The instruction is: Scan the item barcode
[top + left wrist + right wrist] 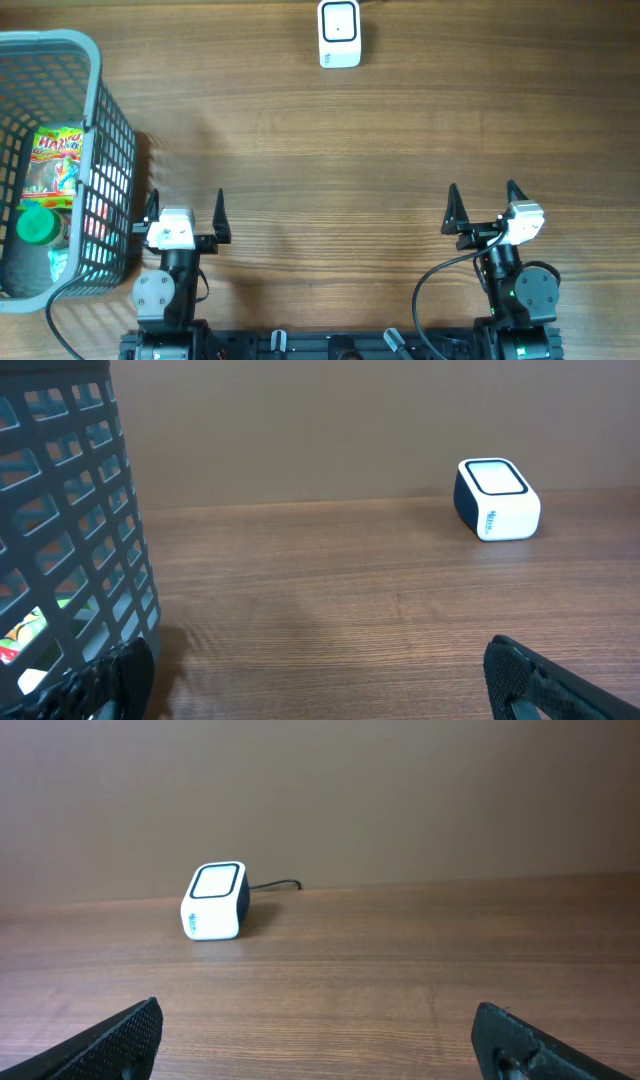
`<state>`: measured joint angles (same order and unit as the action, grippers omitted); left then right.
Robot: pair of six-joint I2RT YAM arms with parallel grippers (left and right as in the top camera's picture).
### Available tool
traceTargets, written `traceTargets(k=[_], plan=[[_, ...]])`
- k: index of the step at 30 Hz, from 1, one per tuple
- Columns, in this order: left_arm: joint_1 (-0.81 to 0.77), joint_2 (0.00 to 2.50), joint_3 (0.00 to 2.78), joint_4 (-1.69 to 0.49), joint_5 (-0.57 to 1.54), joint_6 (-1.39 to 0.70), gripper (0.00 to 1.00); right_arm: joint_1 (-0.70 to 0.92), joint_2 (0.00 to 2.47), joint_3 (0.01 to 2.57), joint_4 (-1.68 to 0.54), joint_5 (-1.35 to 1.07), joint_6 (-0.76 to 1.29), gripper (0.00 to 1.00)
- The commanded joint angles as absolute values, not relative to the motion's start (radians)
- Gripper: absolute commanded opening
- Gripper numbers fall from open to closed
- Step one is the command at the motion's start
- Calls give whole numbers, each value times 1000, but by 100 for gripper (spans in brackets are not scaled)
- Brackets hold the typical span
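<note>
Wide open and empty on left gripper [186, 198]; same on right gripper [482, 195]. Both raised above near edge of wooden table [330, 140], well apart. Just beside left gripper, on its outer side: grey mesh basket [95, 130], with Haribo candy bag [55, 165] and green-capped bottle [37, 226] inside. At far edge, roughly midway between arms: white barcode scanner [339, 33], window facing up, cable trailing behind.
</note>
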<state>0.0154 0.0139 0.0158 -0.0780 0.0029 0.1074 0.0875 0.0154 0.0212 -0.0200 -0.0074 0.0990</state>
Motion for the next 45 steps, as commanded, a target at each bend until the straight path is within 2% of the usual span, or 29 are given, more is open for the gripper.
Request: traceTargets(k=[1, 32, 36, 41, 43, 45], plan=[[16, 7, 6, -74, 10, 97, 100, 144, 7, 14, -13, -23, 81, 100], [16, 7, 6, -74, 10, 97, 100, 144, 7, 14, -13, -23, 81, 100], [16, 7, 6, -39, -19, 214, 100, 144, 7, 14, -13, -23, 81, 100], [16, 9, 6, -59, -19, 225, 100, 144, 7, 14, -13, -23, 81, 100], [16, 9, 6, -62, 27, 224, 100, 144, 7, 14, -13, -23, 81, 100], [16, 9, 6, -43, 187, 201, 100, 144, 7, 14, -13, -23, 81, 100]])
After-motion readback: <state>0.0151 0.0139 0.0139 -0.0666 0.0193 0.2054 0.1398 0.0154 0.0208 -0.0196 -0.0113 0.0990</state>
